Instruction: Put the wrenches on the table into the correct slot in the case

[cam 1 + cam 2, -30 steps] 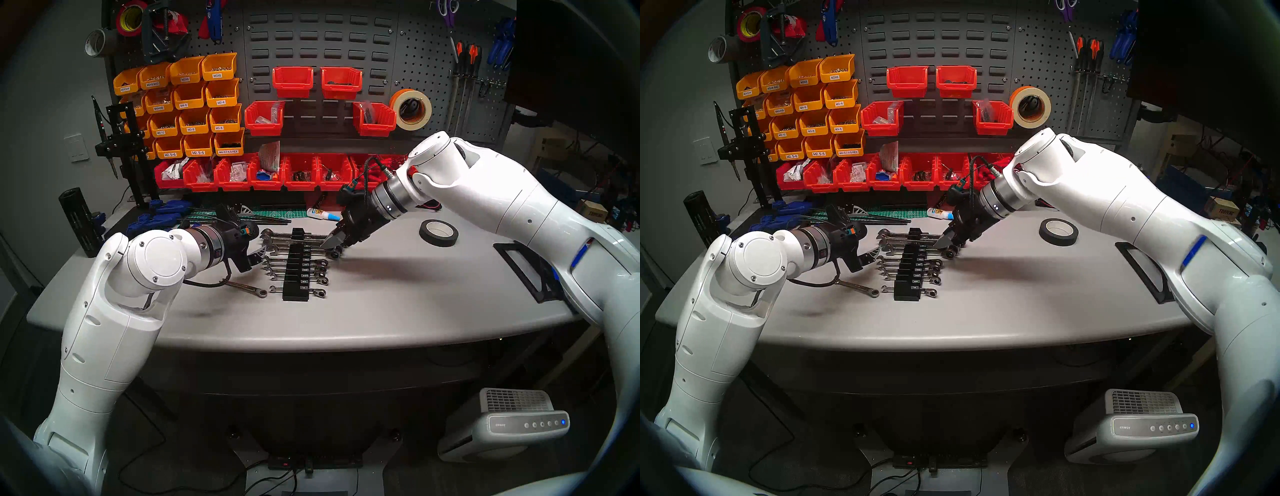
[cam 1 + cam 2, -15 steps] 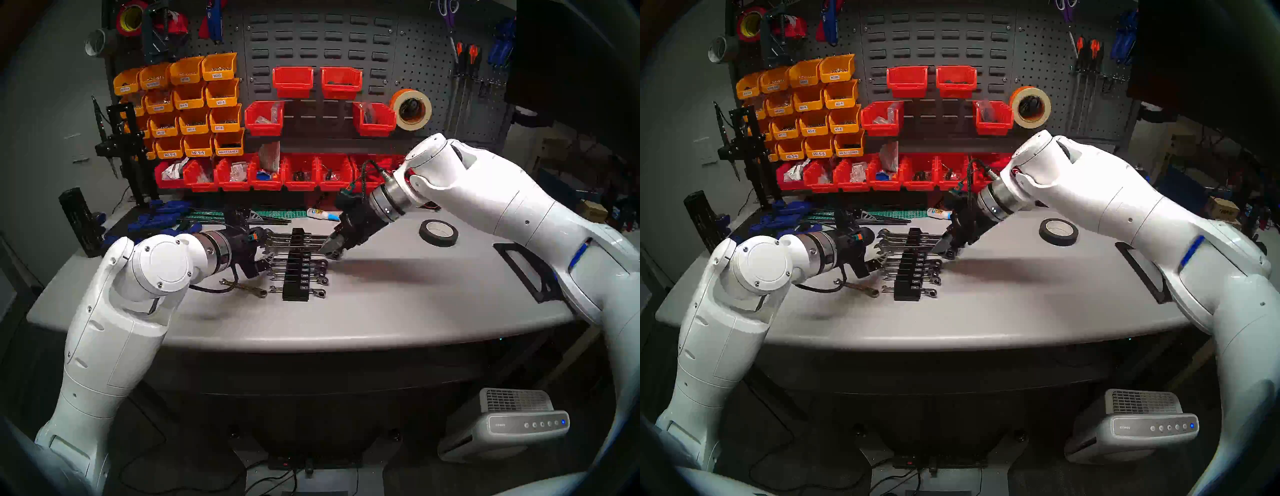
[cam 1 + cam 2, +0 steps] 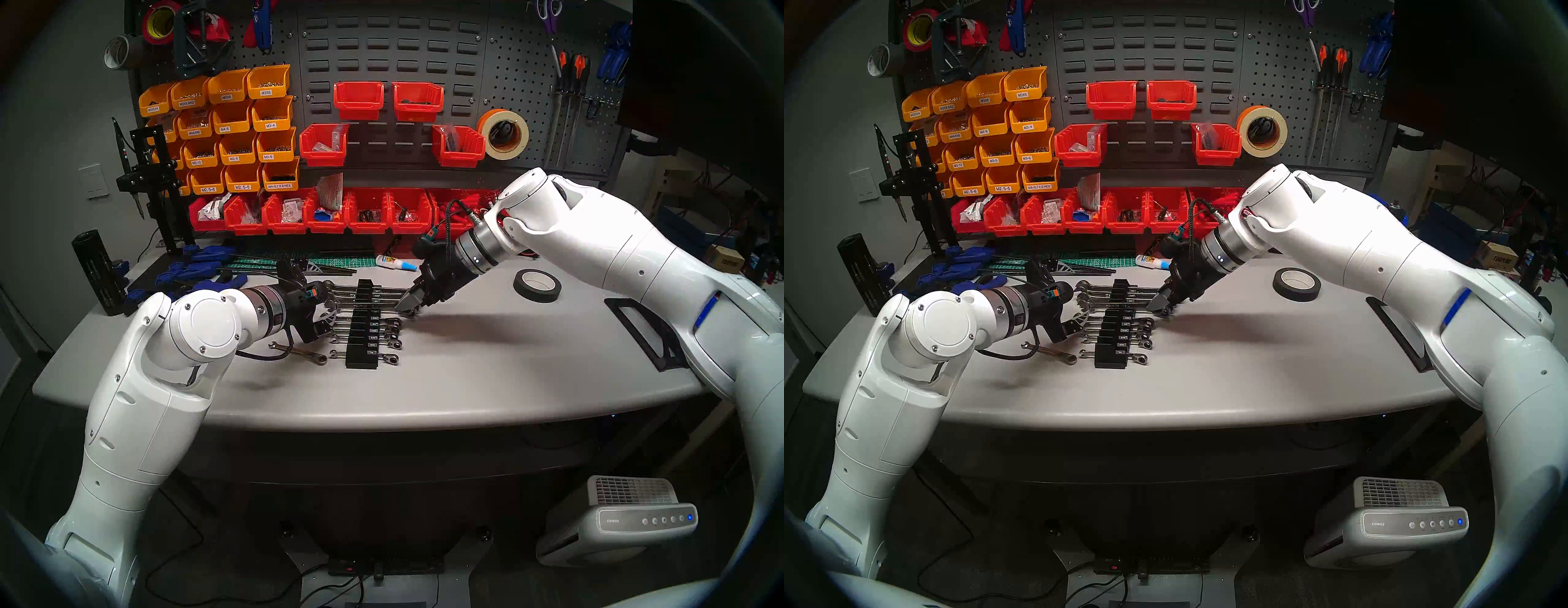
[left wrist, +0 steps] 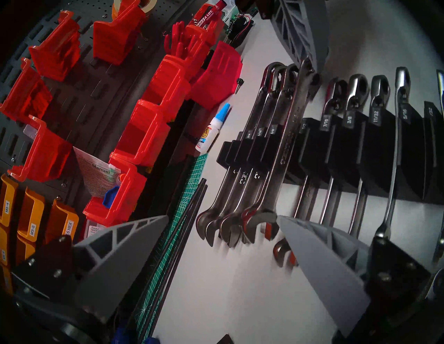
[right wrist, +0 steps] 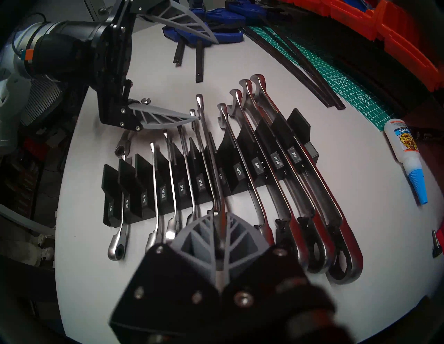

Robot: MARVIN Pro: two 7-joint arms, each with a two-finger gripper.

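Chrome long wrench (image 5: pixel 211 153) sits pinched at its ring end in your right gripper (image 5: pixel 219 230), lying across the black rack (image 5: pixel 230 185); your left gripper (image 4: pixel 222 242) gapes empty by its open end. Short wrench (image 3: pixel 299 352) lies below your left wrist.

On the tabletop (image 3: pixel 466 373), a black wrench rack (image 3: pixel 362 325) sits between both grippers; a loose wrench (image 3: pixel 299 352) lies just left of it, beneath the left gripper (image 3: pixel 324 318).
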